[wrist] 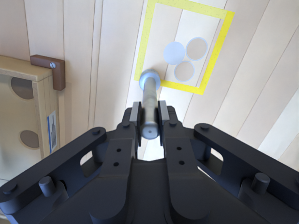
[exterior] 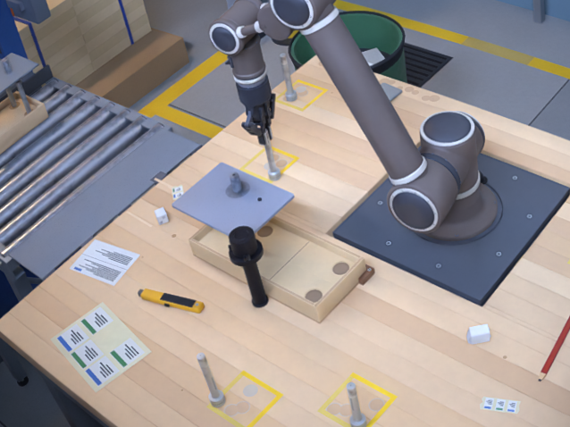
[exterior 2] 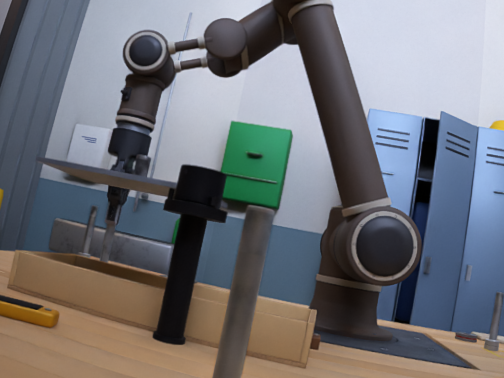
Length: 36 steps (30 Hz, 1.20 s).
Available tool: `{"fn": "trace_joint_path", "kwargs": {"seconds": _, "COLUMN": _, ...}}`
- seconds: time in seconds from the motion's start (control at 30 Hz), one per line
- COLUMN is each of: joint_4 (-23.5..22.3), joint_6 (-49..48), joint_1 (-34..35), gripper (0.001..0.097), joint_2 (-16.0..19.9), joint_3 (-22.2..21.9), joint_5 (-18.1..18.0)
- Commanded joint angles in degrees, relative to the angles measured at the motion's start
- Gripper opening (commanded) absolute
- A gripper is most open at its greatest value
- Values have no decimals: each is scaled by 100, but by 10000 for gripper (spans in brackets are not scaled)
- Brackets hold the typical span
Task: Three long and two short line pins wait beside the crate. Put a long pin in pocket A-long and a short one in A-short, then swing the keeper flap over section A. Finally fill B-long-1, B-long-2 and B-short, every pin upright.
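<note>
The wooden crate (exterior: 280, 266) lies in the middle of the bench. Its grey keeper flap (exterior: 233, 198) is swung over the left section. Three round pockets show in the floor of the crate. A black post (exterior: 248, 265) stands at the crate's near wall. Behind the crate, a grey pin (exterior: 271, 162) stands upright at the edge of a yellow marked square (exterior: 270, 162). Another pin (exterior: 288, 78) stands in the far square. Two more pins (exterior: 210, 380) (exterior: 354, 405) stand by the near squares. My gripper (wrist: 149, 115) is over the pin (wrist: 149, 100) behind the crate and is closed on its top.
A green bin (exterior: 363, 39) stands behind the bench. A roller conveyor (exterior: 55, 152) runs on the left. The arm's base (exterior: 448, 207) sits on the right. A yellow knife (exterior: 171, 300), paper sheets (exterior: 105, 261) and small white blocks (exterior: 478, 333) lie on the bench.
</note>
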Motion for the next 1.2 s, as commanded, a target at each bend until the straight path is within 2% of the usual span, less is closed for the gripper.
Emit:
{"fn": "trace_joint_path", "kwargs": {"seconds": 0.0, "joint_4": 1, "joint_6": 0, "joint_1": 0, "gripper": 155, "joint_2": -2, "joint_3": -4, "joint_5": -2}}
{"fn": "trace_joint_path", "kwargs": {"seconds": 0.13, "joint_4": 1, "joint_6": 0, "joint_1": 0, "gripper": 80, "joint_2": -1, "joint_3": -3, "joint_5": -3}}
{"fn": "trace_joint_path", "kwargs": {"seconds": 1.0, "joint_4": 0, "joint_6": 0, "joint_1": 0, "gripper": 80, "joint_2": -135, "joint_3": -239, "joint_5": 358}}
{"fn": "trace_joint_path", "kwargs": {"seconds": 1.17, "joint_4": 0, "joint_6": 0, "joint_1": 0, "gripper": 80, "joint_2": -205, "joint_3": -383, "joint_5": 565}}
